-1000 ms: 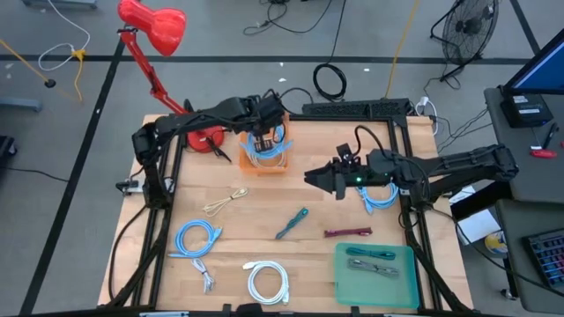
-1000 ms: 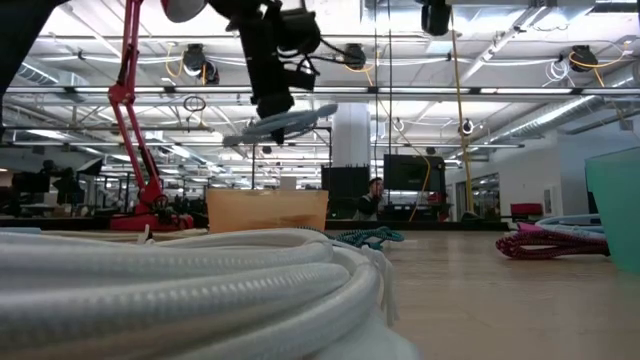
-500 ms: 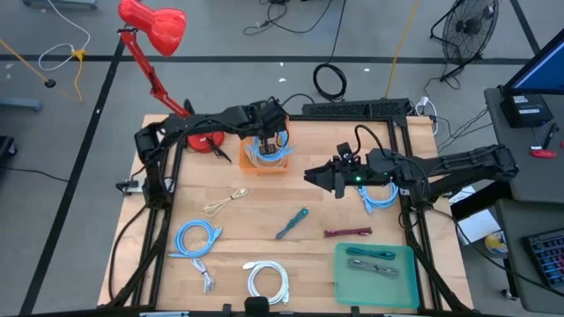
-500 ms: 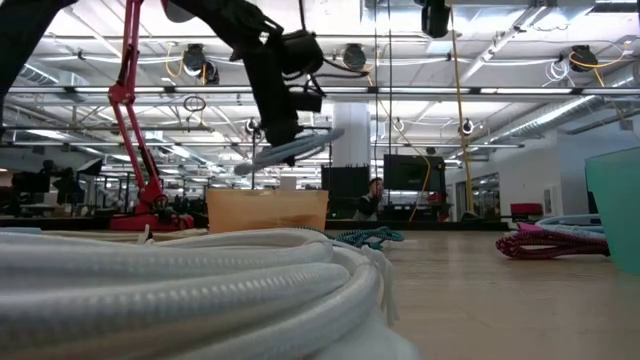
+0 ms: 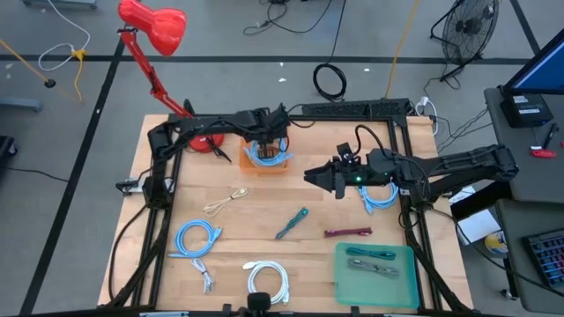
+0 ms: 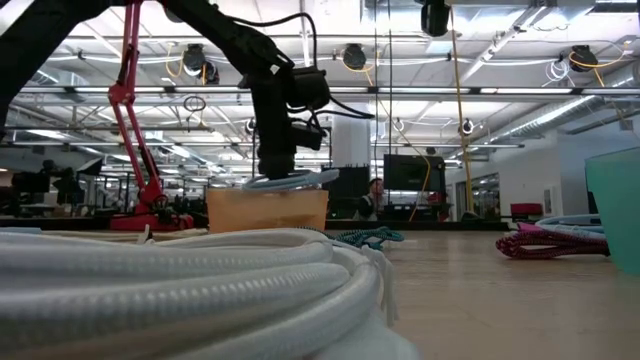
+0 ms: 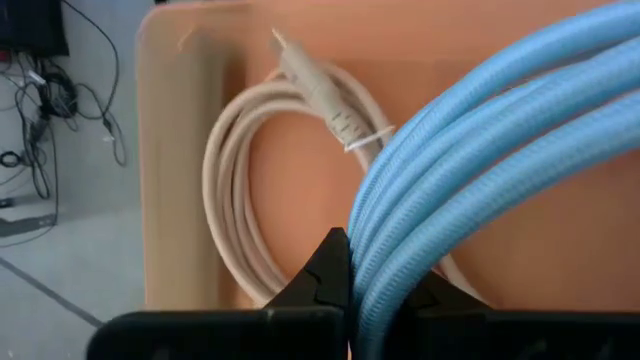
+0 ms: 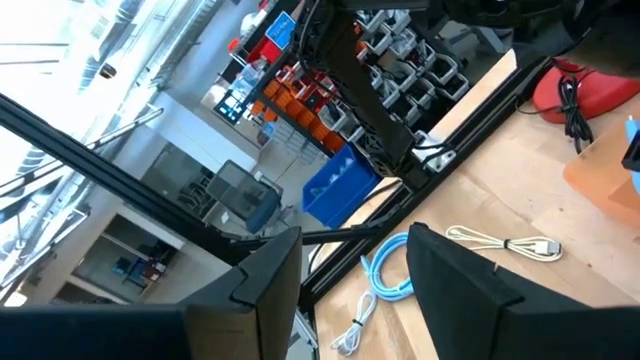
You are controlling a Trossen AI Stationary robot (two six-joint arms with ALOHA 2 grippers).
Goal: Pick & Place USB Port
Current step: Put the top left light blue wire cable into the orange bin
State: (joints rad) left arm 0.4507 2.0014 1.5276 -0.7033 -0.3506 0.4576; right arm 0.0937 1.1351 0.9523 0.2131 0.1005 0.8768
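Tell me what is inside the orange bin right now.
In the orange bin, a coiled white cable lies on the floor. The left gripper holds a light blue cable coil over it; that coil hides part of the floor beneath.

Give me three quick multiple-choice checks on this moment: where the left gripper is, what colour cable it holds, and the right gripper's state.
1. Where is the left gripper?
A. Over the orange bin
B. Over the green tray
C. Beside the white cable coil

2. What colour is the cable coil it holds?
A. Maroon
B. Light blue
C. Beige

3. What state is the right gripper in?
A. Shut on a cable
B. Open, holding nothing
C. Resting in the tray

Answers:
1 A: the left gripper is right above the orange bin at the table's back.
2 B: a light blue cable coil runs between its fingers, above a beige cable in the bin.
3 B: the right gripper shows spread fingers with nothing between.
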